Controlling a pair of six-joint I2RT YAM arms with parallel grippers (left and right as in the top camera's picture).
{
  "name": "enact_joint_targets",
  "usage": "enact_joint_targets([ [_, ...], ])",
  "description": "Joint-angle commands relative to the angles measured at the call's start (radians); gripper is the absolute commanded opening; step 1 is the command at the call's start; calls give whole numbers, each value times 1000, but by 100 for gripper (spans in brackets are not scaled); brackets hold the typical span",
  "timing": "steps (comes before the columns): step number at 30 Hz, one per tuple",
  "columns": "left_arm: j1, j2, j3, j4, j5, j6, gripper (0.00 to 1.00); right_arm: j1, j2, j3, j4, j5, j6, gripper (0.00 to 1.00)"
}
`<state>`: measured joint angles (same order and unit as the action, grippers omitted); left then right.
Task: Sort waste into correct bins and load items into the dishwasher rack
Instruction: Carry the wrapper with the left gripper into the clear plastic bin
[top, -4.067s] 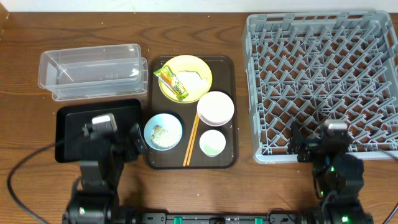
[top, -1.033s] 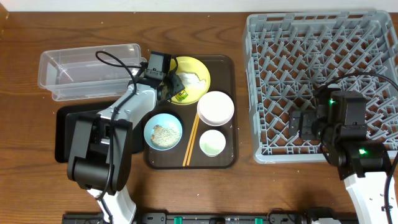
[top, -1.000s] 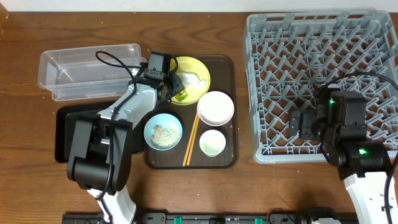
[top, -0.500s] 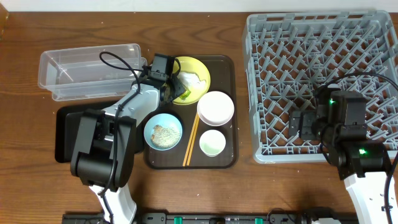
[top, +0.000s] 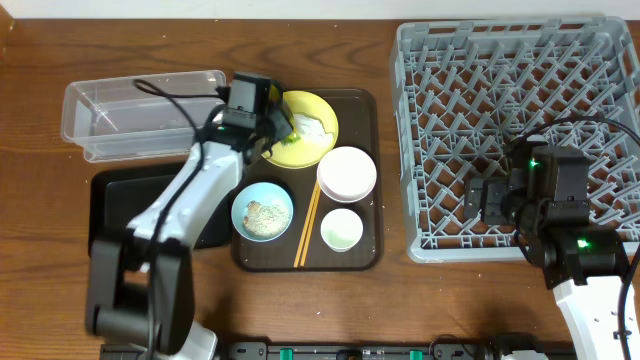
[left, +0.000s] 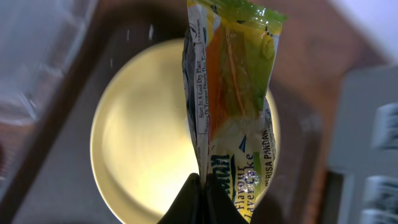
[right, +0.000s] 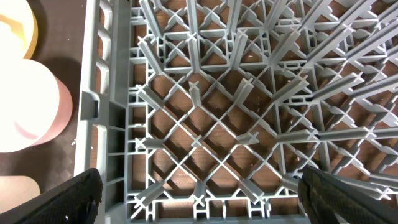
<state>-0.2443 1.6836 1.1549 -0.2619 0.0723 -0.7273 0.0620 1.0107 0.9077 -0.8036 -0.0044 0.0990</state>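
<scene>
My left gripper (top: 275, 130) is shut on the green-and-orange snack wrapper (left: 233, 93), pinching its lower edge over the yellow plate (left: 137, 130). In the overhead view only a bit of the wrapper (top: 288, 141) shows beside the arm. A crumpled white tissue (top: 313, 126) lies on the plate (top: 300, 103). The light blue bowl (top: 263, 211) holds rice scraps. My right gripper (right: 199, 199) hangs open, wide and empty, over the near left corner of the grey dishwasher rack (right: 211, 93).
A brown serving tray (top: 368, 255) carries the white bowl (top: 346, 173), the small cup (top: 342, 230) and the chopsticks (top: 308, 225). The clear tub (top: 140, 115) and the black tray (top: 110, 200) lie to the left. The rack (top: 520, 120) fills the right side.
My left gripper closed on the wrapper and raised it off the plate, shifting slightly left. The right arm stayed where it was.
</scene>
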Motion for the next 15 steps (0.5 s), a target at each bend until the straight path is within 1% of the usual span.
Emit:
enact_joint_targets([
  [1, 23, -60, 6, -5, -98, 19, 6, -5, -3, 19, -1, -4, 9, 99],
  [5, 92, -90, 6, 4, -174, 18, 6, -5, -3, 19, -2, -4, 9, 99],
  [11, 241, -85, 6, 43, -175, -36, 6, -5, -3, 19, -2, -4, 9, 99],
  [15, 317, -72, 6, 88, -174, -38, 6, -5, -3, 19, -2, -4, 9, 99],
])
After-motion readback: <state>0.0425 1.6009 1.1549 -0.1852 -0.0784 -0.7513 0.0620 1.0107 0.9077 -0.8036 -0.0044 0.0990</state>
